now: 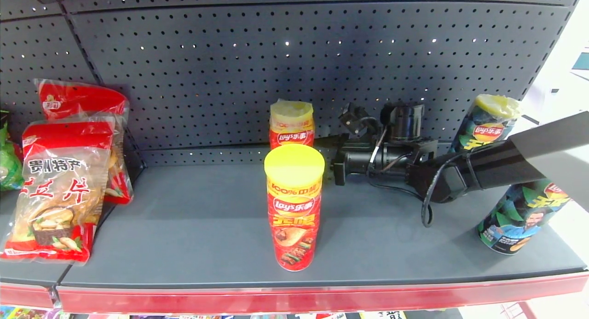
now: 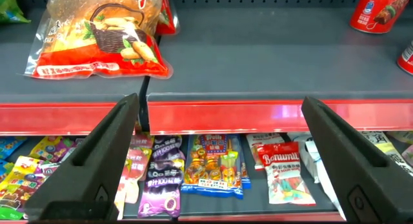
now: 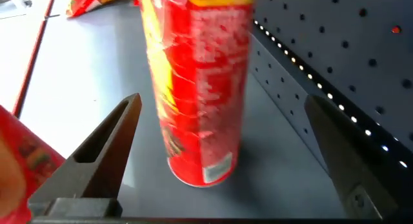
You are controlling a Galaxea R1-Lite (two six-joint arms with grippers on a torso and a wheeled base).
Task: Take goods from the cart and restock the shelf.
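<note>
Two red chip cans with yellow lids stand upright on the grey shelf (image 1: 193, 227). One is at the front (image 1: 294, 208) and one at the back by the pegboard (image 1: 291, 125). My right gripper (image 1: 332, 160) comes in from the right, just right of the back can. In the right wrist view this gripper (image 3: 222, 102) is open, and the back can (image 3: 197, 88) stands just ahead of its spread fingers, untouched. My left gripper (image 2: 221, 100) is open and empty, in front of the shelf's red front edge (image 2: 213, 114).
Potato snack bags (image 1: 60, 190) lean at the shelf's left end. Two dark green cans (image 1: 492, 121) (image 1: 520, 217) stand at the right end, partly behind my right arm. The lower shelf holds several candy packs (image 2: 213, 166). Bare shelf lies between the bags and the red cans.
</note>
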